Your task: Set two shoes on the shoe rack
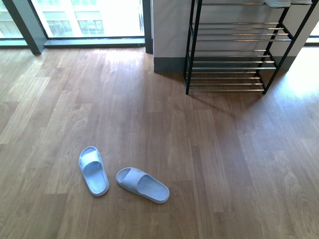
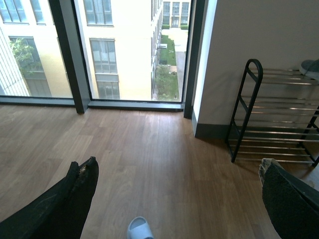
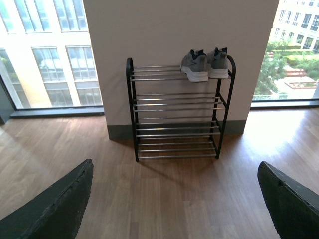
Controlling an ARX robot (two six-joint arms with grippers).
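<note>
Two pale blue slides lie on the wood floor at the near left: one [image 1: 93, 171] pointing away, the other [image 1: 142, 184] angled to the left. The toe of one slide [image 2: 139, 229] shows low in the left wrist view. The shoe rack [image 1: 232, 47] stands against the wall at the far right, and also shows in the right wrist view [image 3: 177, 112]. Two grey sneakers [image 3: 205, 64] sit on its top tier. My left gripper [image 2: 182, 196] is open and empty above the floor. My right gripper [image 3: 177, 199] is open and empty, facing the rack.
Floor-to-ceiling windows [image 1: 87, 20] with dark frames run along the far wall. A white wall column [image 3: 179, 30] with a grey skirting stands behind the rack. Wood floor [image 1: 209, 159] lies between the slides and the rack.
</note>
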